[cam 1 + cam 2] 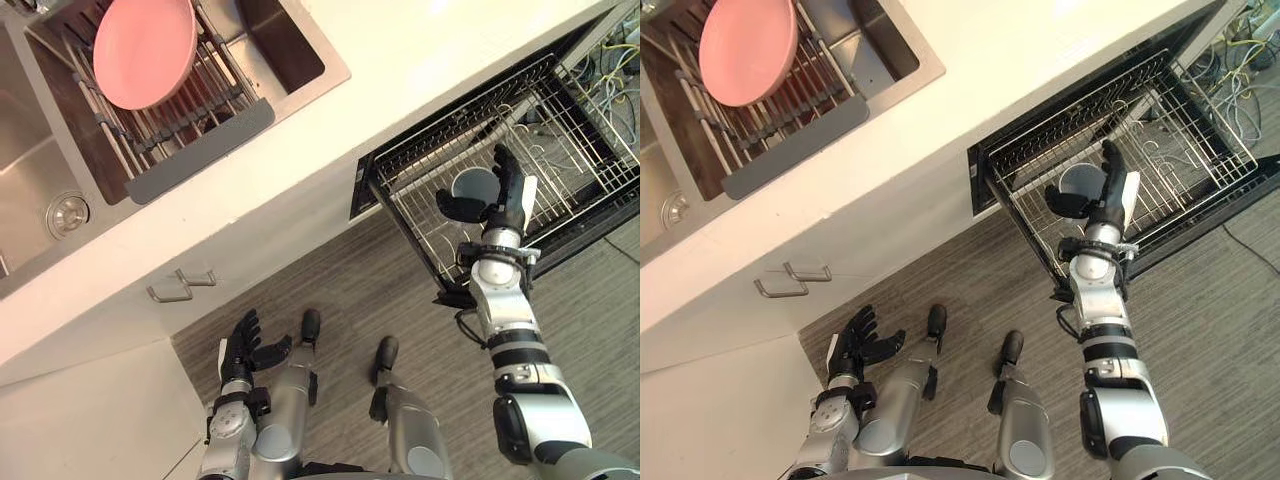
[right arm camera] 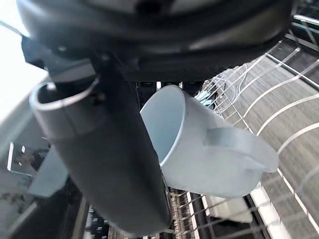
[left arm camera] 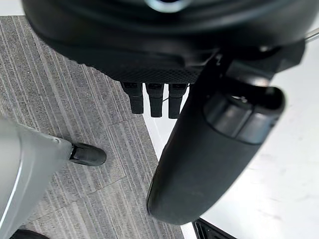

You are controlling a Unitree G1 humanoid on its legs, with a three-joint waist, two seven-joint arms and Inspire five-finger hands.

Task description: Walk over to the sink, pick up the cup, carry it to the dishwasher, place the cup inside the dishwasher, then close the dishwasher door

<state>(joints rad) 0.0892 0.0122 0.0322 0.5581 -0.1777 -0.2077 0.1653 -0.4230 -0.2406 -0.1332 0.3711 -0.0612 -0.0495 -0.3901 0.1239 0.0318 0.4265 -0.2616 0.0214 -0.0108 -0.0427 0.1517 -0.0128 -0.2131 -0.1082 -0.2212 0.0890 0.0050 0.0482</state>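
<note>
Tipping is the risk, since the cup [image 1: 473, 185], gripped between thumb and fingers of the right robot hand [image 1: 500, 210] on its outstretched arm over the pulled-out dishwasher rack [image 1: 585, 150], could snag a wire if released askew, while the left robot hand [image 1: 243, 345] hangs low, fingers relaxed.

Your head views look steeply down from above, sharing the sink [image 1: 30, 130], table [image 1: 420, 70] and dishwasher rack [image 1: 590, 150]. Your left wrist view looks along the left hand [image 3: 154, 55] at the floor [image 3: 60, 89]; the right one sits close against the cup [image 2: 209, 149].
</note>
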